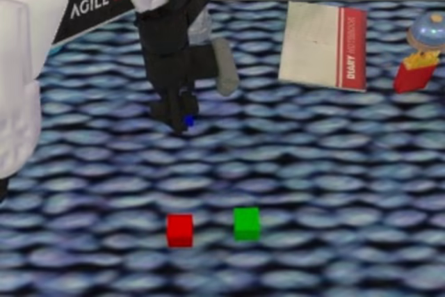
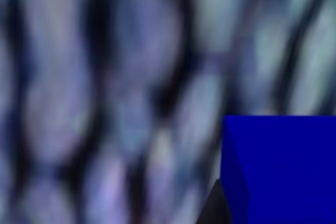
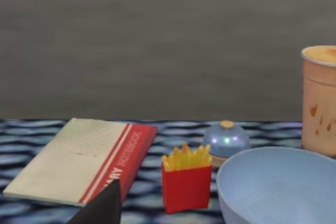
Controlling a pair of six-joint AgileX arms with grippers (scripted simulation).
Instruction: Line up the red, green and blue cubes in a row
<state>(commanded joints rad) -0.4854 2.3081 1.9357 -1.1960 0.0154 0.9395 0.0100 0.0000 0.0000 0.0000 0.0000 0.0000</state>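
My left gripper (image 1: 178, 117) hangs low over the table's left-middle, shut on the blue cube (image 1: 188, 121), which shows only as a sliver under the black fingers. In the left wrist view the blue cube (image 2: 283, 171) looms large, with one dark fingertip (image 2: 215, 209) against its side. The red cube (image 1: 179, 230) and the green cube (image 1: 246, 222) sit side by side near the front, a small gap between them, red to the left. My right arm is outside the top view; its wrist view shows only one dark fingertip (image 3: 105, 205).
A white notebook with a red spine (image 1: 323, 45) lies at the back right, beside a red-and-yellow fries toy (image 1: 416, 72) and a bluish bell (image 1: 427, 30). The right wrist view also shows a pale blue bowl (image 3: 278, 187) and an orange cup (image 3: 319, 100).
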